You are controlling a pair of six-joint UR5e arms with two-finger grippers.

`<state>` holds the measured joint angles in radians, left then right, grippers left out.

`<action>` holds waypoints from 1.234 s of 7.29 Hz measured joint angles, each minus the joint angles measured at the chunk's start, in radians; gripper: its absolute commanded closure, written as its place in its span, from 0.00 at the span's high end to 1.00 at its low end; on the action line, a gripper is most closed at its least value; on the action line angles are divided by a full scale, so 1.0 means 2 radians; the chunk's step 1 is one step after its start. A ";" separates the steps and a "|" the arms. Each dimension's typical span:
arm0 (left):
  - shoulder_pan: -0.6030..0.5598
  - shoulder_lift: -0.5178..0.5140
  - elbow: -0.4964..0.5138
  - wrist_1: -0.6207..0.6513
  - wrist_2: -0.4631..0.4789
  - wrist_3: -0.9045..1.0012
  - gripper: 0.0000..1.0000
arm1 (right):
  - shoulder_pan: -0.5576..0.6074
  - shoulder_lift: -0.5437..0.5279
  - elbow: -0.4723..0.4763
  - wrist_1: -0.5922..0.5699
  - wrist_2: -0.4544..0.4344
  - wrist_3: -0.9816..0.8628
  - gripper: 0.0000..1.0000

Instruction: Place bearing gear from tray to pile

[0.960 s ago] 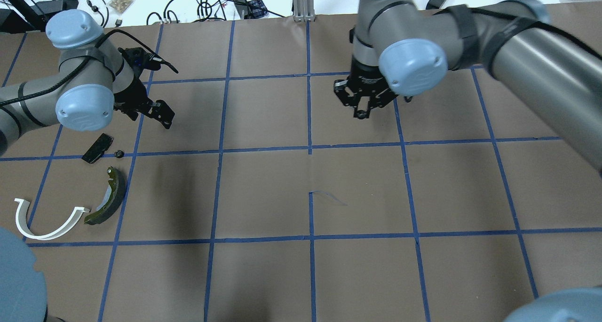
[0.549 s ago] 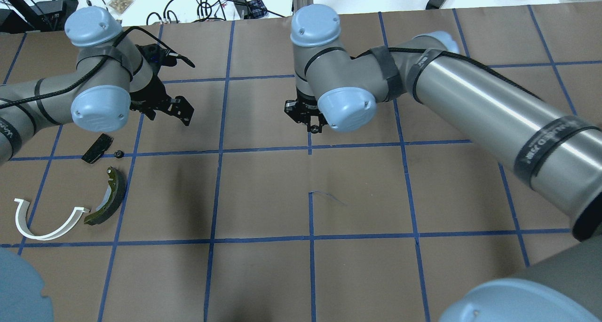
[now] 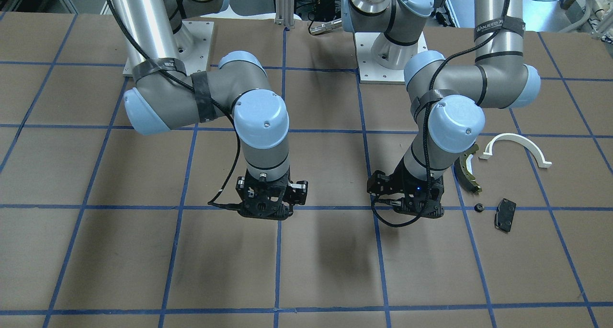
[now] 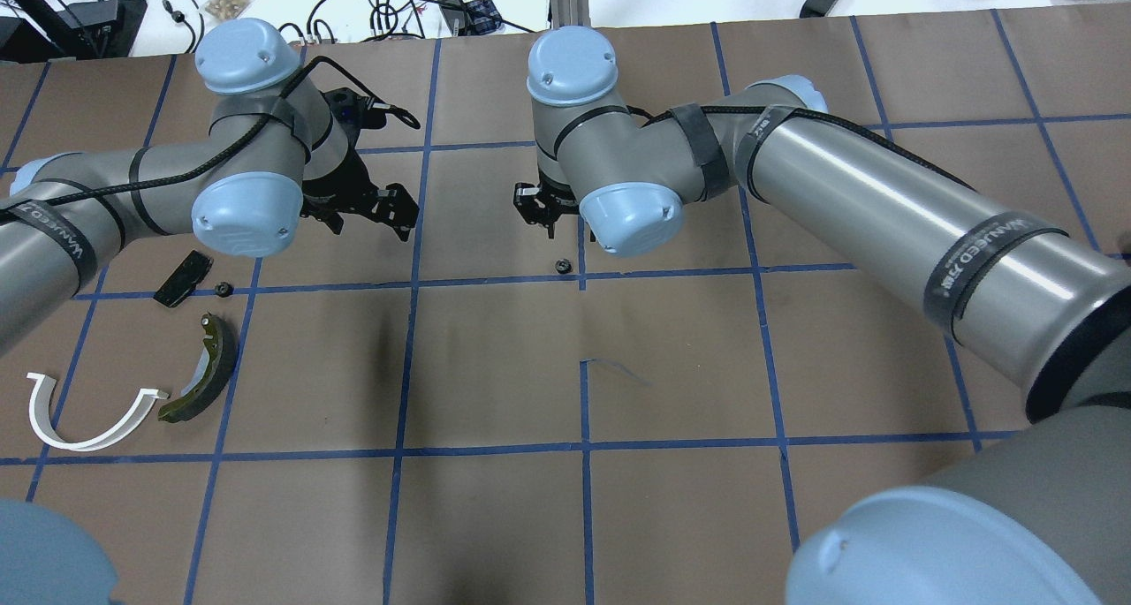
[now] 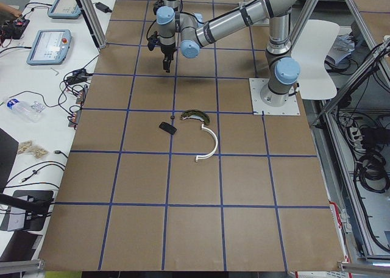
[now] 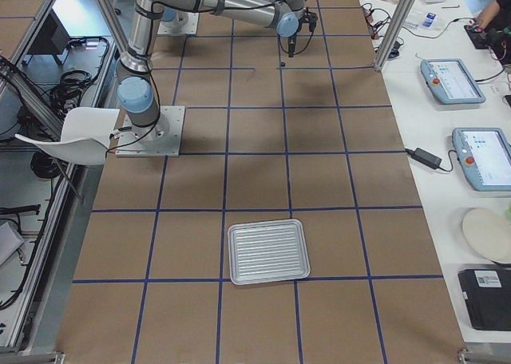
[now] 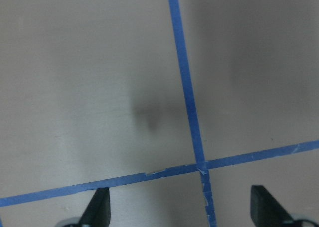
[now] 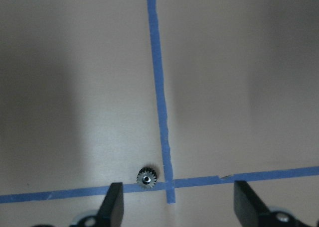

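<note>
The bearing gear (image 4: 560,266) is a small black toothed wheel lying on the brown table beside a blue tape crossing. It also shows in the right wrist view (image 8: 147,177). My right gripper (image 8: 179,209) hangs just above it, open and empty, with the gear near its left finger (image 8: 112,207). The pile lies at the table's left: a dark brake shoe (image 4: 205,371), a white arch (image 4: 84,415) and a flat black pad (image 4: 183,278). My left gripper (image 4: 382,209) is open and empty over bare table, between the pile and the gear.
A second small black part (image 4: 223,288) lies next to the black pad. The silver tray (image 6: 268,251) sits far off toward the robot's right end of the table. Cables and boxes lie beyond the table's far edge (image 4: 389,4).
My right arm has swung left toward the table's centre, and the gear now lies on the table below its opened gripper. My left arm has moved right, away from the pile.
</note>
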<state>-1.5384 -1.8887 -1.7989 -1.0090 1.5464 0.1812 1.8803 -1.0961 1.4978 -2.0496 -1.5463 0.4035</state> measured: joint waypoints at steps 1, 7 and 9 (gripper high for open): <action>-0.013 -0.002 0.001 0.002 -0.001 -0.020 1.00 | -0.031 -0.025 -0.013 0.039 -0.001 -0.046 1.00; -0.178 -0.090 0.061 0.044 0.003 -0.243 0.93 | -0.137 -0.219 0.001 0.217 -0.005 -0.211 1.00; -0.199 -0.123 0.089 0.048 0.011 -0.257 0.86 | -0.140 -0.251 0.029 0.200 -0.005 -0.213 1.00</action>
<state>-1.9367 -2.1353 -1.6216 -0.9134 1.5680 -0.3336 1.6012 -1.5977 1.5548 -1.6486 -1.5569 -0.0222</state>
